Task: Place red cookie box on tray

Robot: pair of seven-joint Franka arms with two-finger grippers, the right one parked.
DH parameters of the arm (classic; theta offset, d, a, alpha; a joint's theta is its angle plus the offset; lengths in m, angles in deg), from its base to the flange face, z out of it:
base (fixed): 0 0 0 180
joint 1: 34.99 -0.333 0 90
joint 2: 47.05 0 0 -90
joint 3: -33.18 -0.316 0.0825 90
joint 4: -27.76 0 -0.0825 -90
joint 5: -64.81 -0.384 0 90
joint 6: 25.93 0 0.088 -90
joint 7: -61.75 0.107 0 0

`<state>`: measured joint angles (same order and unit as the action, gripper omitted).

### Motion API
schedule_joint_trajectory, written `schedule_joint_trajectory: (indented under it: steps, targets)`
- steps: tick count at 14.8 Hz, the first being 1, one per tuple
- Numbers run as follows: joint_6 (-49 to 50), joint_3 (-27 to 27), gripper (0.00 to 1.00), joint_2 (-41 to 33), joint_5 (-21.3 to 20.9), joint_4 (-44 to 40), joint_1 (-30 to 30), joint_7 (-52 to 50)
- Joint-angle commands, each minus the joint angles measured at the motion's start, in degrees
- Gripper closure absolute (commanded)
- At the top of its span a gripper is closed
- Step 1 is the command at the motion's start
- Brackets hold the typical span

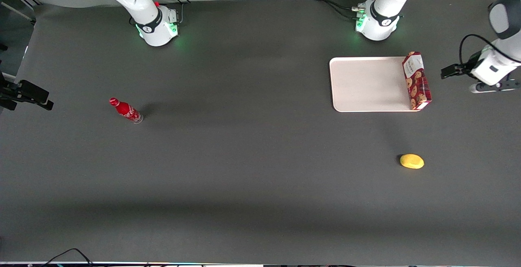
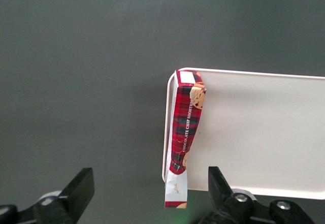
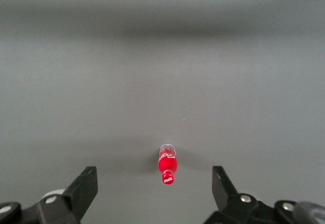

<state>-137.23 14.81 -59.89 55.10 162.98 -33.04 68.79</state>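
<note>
The red cookie box (image 1: 417,80) stands on its long narrow side along the tray's (image 1: 366,84) short edge, the one toward the working arm's end of the table. Its white label end points away from the front camera. My left gripper (image 1: 494,87) hangs open above the table, clear of the box and farther out toward the working arm's end. In the left wrist view the red cookie box (image 2: 185,132) lines up along the rim of the tray (image 2: 264,132), well below the open gripper (image 2: 150,178), and nothing is held between the black fingers (image 2: 218,183).
A yellow fruit-like lump (image 1: 412,161) lies on the dark table nearer the front camera than the tray. A red bottle (image 1: 125,110) stands toward the parked arm's end and also shows as the red bottle (image 3: 168,165) in the right wrist view.
</note>
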Motion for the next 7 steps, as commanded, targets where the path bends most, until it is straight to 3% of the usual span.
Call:
schedule_joint_trajectory:
  steps: [1, 7]
  targets:
    - [9.41, 3.24, 0.00, -0.09, 2.84, -10.30, 2.18, -1.50]
    - [13.04, 11.33, 0.00, 4.29, 3.65, -25.77, 2.35, -3.62]
